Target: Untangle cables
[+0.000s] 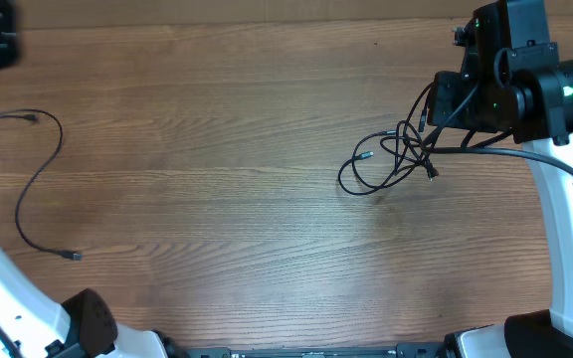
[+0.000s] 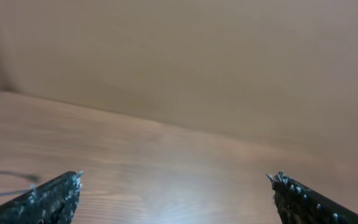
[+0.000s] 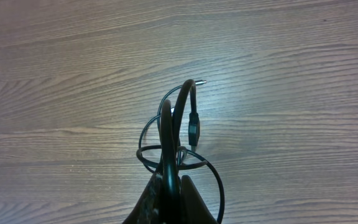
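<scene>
Right wrist view, nearest the lens: the right gripper (image 3: 169, 198) was clamped on a black strand at the bottom edge of the frame, with its fingers pressed together and no gap showing. From the pinch the strand stood up in a tight arch. A thicker plug body (image 3: 194, 127) ran along the arch's right leg, and a small metal tip showed at the top. Beyond the arch, thin loops of the tangle of cables (image 3: 211, 177) hung above the wood-grain table (image 3: 55, 74), crossing one another just past the fingers.

Left wrist view: the left gripper (image 2: 176, 178) was spread wide and held nothing, with one toothed finger in each lower corner. A faint dark line showed at the left edge. It was blurred, probably a piece of cable, and I could not confirm it.

Overhead, robot side first: a loose cable (image 1: 38, 179) lay on the left of the table in one long open curve. One plug end was low near the left arm's base and the other end higher up near the left edge. It was well apart from the tangle. The tangle hung over the right half as a small cluster of overlapping loops, its upper right strands running up into the right gripper. Farthest back, the left gripper was in the top left corner, blurred, beyond the loose cable's upper end and not touching it.
</scene>
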